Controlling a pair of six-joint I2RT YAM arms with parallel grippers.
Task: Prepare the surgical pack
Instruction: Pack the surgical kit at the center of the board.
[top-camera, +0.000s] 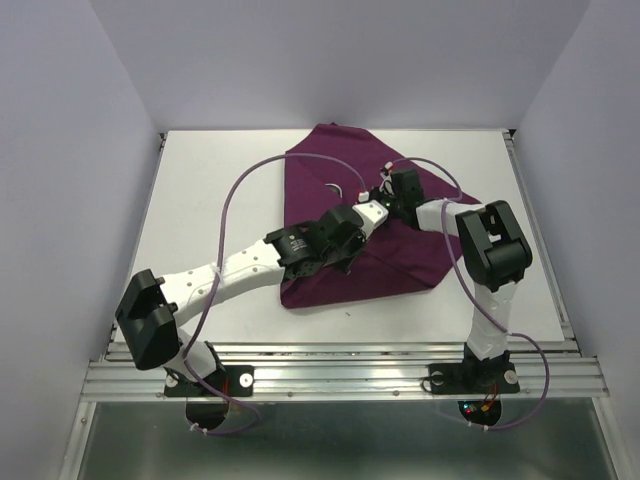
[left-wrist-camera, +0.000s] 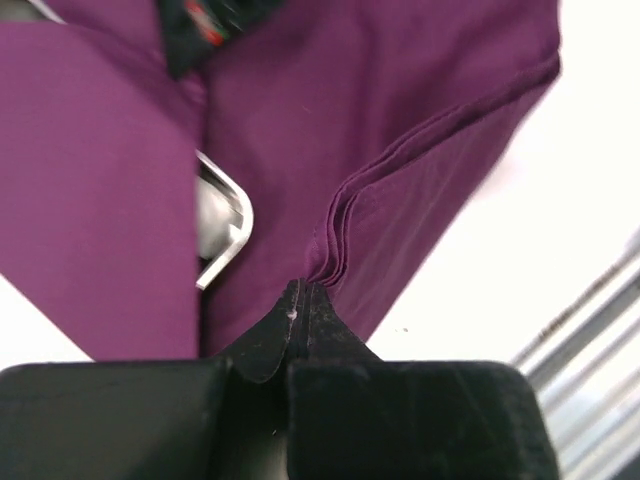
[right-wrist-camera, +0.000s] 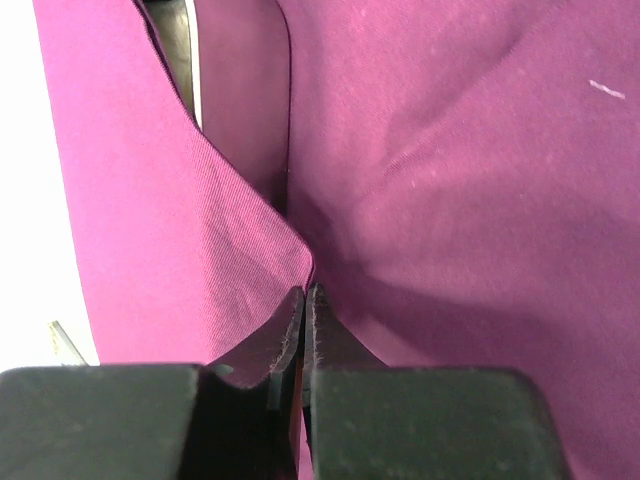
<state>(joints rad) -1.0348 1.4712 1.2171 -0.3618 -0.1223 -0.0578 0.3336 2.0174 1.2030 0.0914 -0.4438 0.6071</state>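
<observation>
Pinching the layered edge of the plum cloth (top-camera: 320, 165), my left pincer (left-wrist-camera: 305, 300) is clamped shut. My right pincer (right-wrist-camera: 306, 300) grips another fold. A steel tray (left-wrist-camera: 228, 222) corner peeks between flaps. The cloth lies mid-desk (top-camera: 200, 190), with pale walls (top-camera: 330, 60) around.

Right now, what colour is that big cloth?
Plain plum purple; the cloth shows best in the top external view.

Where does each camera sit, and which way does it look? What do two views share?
Top external: above, behind the bases, looking down on the white table and large plum-purple cloth; both arms show.
Left wrist: on the left arm, looking past the left gripper, shut on a cloth fold.
Right wrist: the same, right gripper pinching cloth.
Shared: both wrist views show that cloth.
</observation>
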